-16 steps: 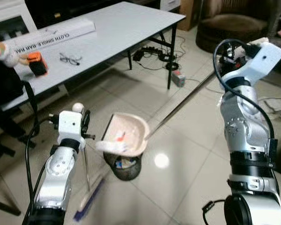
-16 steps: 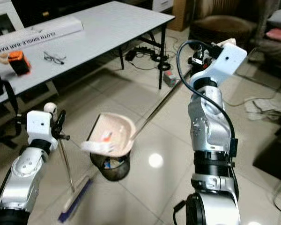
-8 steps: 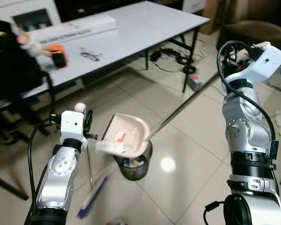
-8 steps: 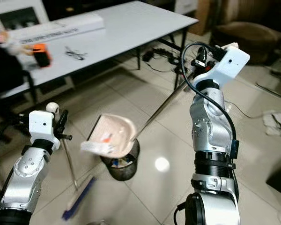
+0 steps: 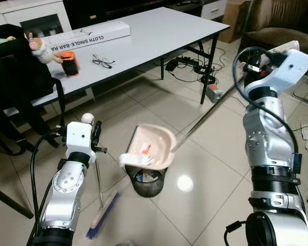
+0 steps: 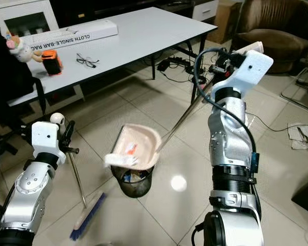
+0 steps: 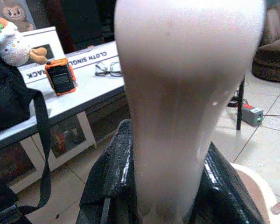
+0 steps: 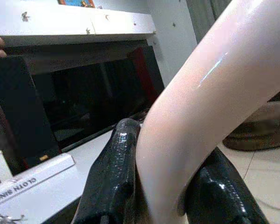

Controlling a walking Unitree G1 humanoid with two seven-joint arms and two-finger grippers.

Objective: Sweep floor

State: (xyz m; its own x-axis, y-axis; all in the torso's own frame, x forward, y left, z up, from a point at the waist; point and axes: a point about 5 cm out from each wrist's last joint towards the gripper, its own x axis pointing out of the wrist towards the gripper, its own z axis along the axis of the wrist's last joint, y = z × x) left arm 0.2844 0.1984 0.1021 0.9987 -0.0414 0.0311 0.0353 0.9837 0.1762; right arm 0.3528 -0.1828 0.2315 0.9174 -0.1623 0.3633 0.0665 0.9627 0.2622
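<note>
The dustpan [image 5: 150, 148] hangs tilted directly over the small black bin [image 5: 146, 179], its open lip dipping toward 7 o'clock with a scrap of red-and-white litter [image 5: 144, 148] lying on the pan. Over the last second the view has swung and the pan has stayed above the bin, with the litter not yet tipped out; judging by that, the emptying step is lined up but the pour itself is still to come. The right tool [image 8: 163, 186] is clamped around the pale grip at the top of the dustpan's long metal handle [image 5: 205, 114], which runs up toward 2 o'clock. The left tool [image 7: 163, 186] grips the pale top of the broom [image 5: 99, 205], whose shaft drops to blue bristles resting on the tiled floor [image 5: 195, 154] at 8 o'clock of the bin, close enough to be nudged. Further out, the desk [image 5: 159, 31] at 11 o'clock carries a long box [image 5: 87, 37], glasses [image 5: 103, 62] and an orange device [image 5: 68, 63]; cables and a power strip [image 5: 211, 93] lie beneath its far leg.
</note>
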